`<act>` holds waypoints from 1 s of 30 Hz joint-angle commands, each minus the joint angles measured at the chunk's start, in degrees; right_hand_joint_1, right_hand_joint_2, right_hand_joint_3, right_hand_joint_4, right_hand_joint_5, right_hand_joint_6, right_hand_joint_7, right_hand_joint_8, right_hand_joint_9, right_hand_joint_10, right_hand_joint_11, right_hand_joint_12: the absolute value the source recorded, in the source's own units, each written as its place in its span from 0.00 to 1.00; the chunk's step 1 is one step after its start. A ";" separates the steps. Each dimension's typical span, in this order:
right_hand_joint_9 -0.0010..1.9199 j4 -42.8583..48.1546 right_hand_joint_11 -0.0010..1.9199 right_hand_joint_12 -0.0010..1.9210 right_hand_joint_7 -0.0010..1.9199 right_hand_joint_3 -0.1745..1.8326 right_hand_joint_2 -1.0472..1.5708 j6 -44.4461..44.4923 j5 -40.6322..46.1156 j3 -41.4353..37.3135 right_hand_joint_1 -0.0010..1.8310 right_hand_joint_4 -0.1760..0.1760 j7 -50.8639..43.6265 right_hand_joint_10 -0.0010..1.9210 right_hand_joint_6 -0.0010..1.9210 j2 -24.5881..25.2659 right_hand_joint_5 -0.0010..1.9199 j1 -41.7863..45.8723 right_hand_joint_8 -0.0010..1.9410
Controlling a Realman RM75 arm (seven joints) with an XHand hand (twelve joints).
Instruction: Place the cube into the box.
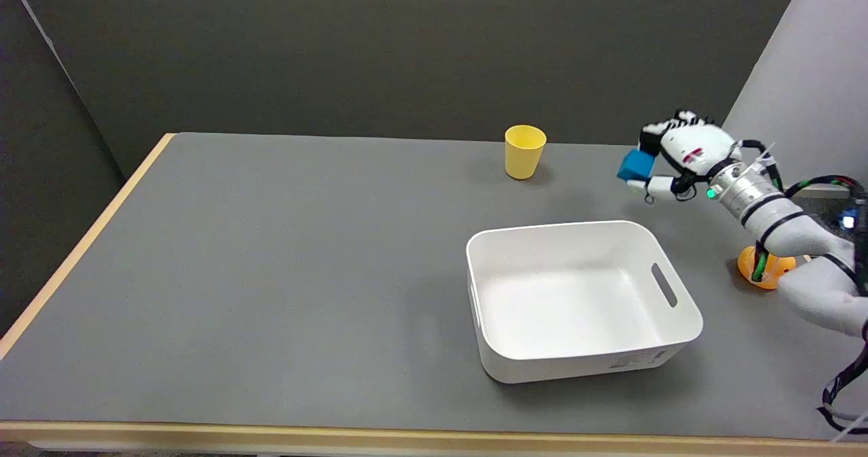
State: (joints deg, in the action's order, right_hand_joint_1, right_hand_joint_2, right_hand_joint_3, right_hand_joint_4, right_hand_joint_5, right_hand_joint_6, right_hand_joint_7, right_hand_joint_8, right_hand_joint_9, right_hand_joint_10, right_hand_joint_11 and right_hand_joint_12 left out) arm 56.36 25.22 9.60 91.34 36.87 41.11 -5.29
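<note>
1. Blue cube at right of frame, in the air, above and beyond box.
2. Pinched by right hand, fingers closed around it.
3. White box lower centre-right, open.
4. Yellow cup upper centre; orange object behind arm.

Right arm reaches in from lower right, wrist angled up-left. Right hand raised off the table, fingers curled, pinching a blue cube.
</note>
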 commanded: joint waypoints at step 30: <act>0.37 24.48 0.22 0.83 0.44 0.39 0.76 56.21 21.79 7.47 0.63 0.57 -18.03 0.77 0.79 12.78 0.38 37.66 0.72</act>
State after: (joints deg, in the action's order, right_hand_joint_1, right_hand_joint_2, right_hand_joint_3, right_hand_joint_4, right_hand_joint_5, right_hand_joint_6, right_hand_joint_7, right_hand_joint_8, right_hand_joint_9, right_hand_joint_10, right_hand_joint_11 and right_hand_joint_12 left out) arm 81.66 72.58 26.13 87.30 28.94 51.86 26.67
